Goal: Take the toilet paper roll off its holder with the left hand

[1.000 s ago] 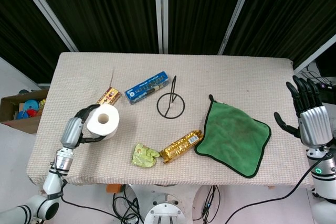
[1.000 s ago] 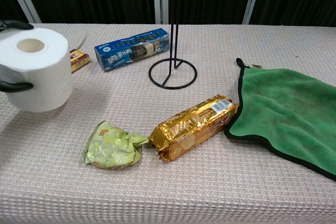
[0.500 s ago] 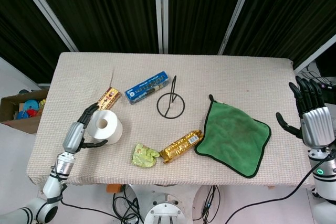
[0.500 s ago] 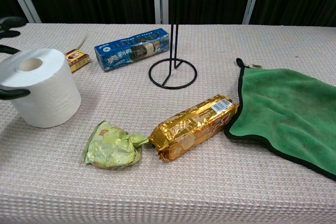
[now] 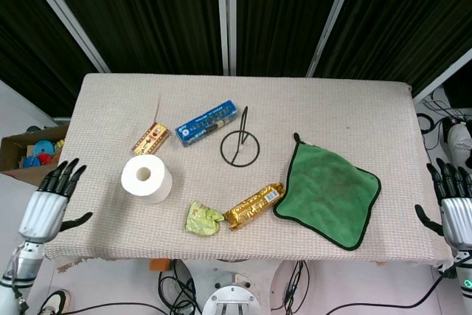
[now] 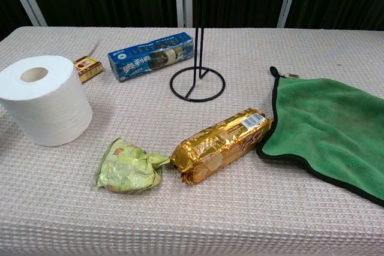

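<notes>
The white toilet paper roll (image 5: pixel 147 178) (image 6: pixel 45 100) stands upright on the table's left part, with nothing touching it. The black wire holder (image 5: pixel 240 145) (image 6: pixel 197 76) stands bare at the table's middle, well right of the roll. My left hand (image 5: pixel 49 208) hangs off the table's left front corner, fingers spread and empty, apart from the roll. My right hand (image 5: pixel 457 208) hovers beyond the right edge with its fingers apart and holds nothing. Neither hand shows in the chest view.
A blue biscuit box (image 5: pixel 206 124), a small yellow-red packet (image 5: pixel 152 138), a crumpled green wrapper (image 5: pixel 203 219), a gold snack pack (image 5: pixel 254 206) and a green cloth (image 5: pixel 328 193) lie on the table. A cardboard box (image 5: pixel 29 154) with toys sits on the floor at left.
My left hand set the roll down on the table, let go of it and drew back off the left front corner. My right hand sank lower at the right edge.
</notes>
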`<state>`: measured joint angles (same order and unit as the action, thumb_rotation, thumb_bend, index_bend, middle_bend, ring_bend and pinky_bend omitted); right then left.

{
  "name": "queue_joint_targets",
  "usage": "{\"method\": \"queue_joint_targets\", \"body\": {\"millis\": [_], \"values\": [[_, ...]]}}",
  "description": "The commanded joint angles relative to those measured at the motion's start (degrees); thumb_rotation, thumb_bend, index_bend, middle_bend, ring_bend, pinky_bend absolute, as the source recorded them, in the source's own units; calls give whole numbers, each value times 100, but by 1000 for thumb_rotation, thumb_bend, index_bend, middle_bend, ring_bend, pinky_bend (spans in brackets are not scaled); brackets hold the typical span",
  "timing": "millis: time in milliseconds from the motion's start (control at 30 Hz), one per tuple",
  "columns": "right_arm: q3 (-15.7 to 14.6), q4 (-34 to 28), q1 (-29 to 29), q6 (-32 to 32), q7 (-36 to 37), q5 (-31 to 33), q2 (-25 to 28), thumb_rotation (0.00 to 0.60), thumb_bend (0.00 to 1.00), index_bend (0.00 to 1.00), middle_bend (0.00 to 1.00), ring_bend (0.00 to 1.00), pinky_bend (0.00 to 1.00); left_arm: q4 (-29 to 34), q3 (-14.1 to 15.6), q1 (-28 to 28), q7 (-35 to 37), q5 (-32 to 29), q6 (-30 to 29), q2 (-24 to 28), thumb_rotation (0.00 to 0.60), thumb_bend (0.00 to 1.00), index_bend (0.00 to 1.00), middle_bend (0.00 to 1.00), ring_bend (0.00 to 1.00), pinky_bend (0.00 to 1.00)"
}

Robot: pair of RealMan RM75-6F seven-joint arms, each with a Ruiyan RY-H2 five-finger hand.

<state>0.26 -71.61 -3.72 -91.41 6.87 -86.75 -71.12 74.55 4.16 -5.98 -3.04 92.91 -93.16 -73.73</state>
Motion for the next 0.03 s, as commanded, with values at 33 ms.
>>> {"method": "queue_joint_targets", "body": {"millis": [33], "values": [[-90,462,239,232,74,257,-365,600,212,0,0,0,0,-1,224,429,-15,-144,-151,131,506,37,65,12,19,185]]}}
